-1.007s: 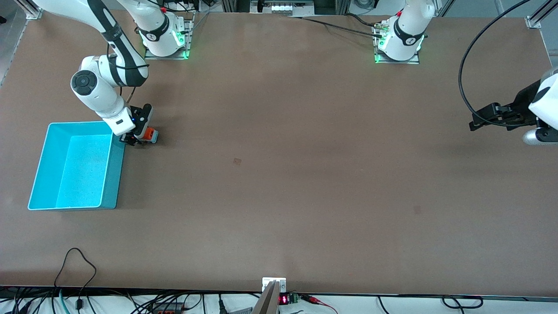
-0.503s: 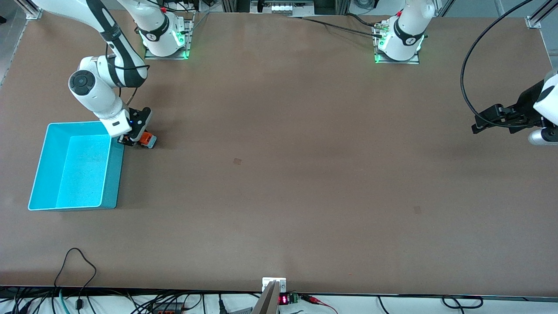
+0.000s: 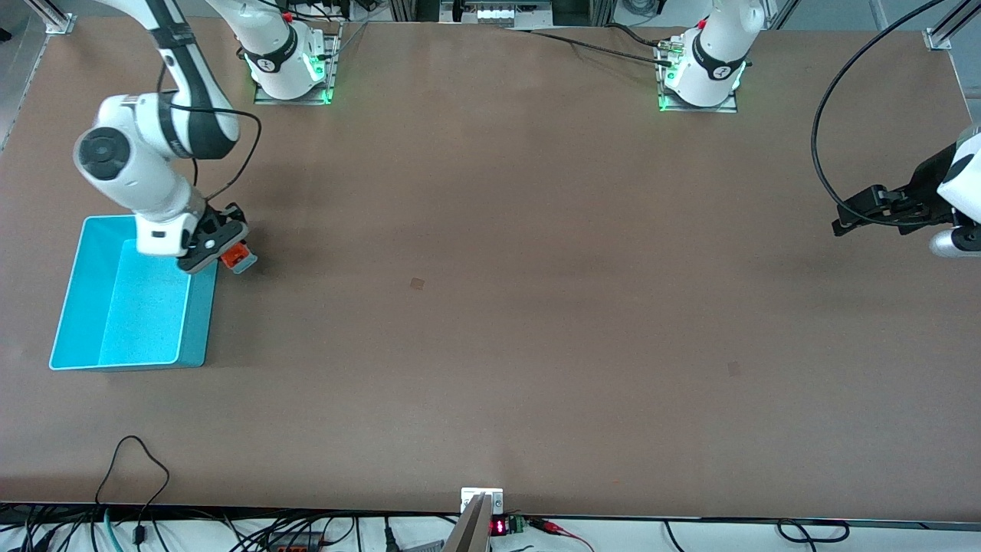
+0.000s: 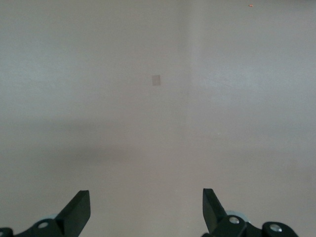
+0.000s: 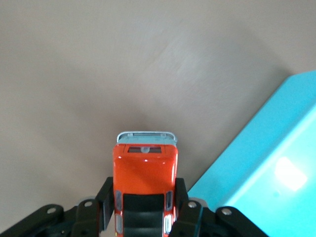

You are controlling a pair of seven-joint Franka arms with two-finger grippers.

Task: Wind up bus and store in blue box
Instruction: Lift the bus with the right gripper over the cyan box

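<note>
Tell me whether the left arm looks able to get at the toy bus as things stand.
Probably not. The toy bus is shut in the right gripper beside the blue box, while the left gripper hangs open at the table's left-arm end, the whole tabletop between them.

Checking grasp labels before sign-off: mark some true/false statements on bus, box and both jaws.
1. The right gripper has its jaws shut on the bus. True.
2. The bus lies inside the blue box. False: it is held just outside the box wall, by the box's corner.
3. The left gripper grips the box rim. False: it hangs open over bare table at its own end.
4. The box holds nothing. True.
</note>
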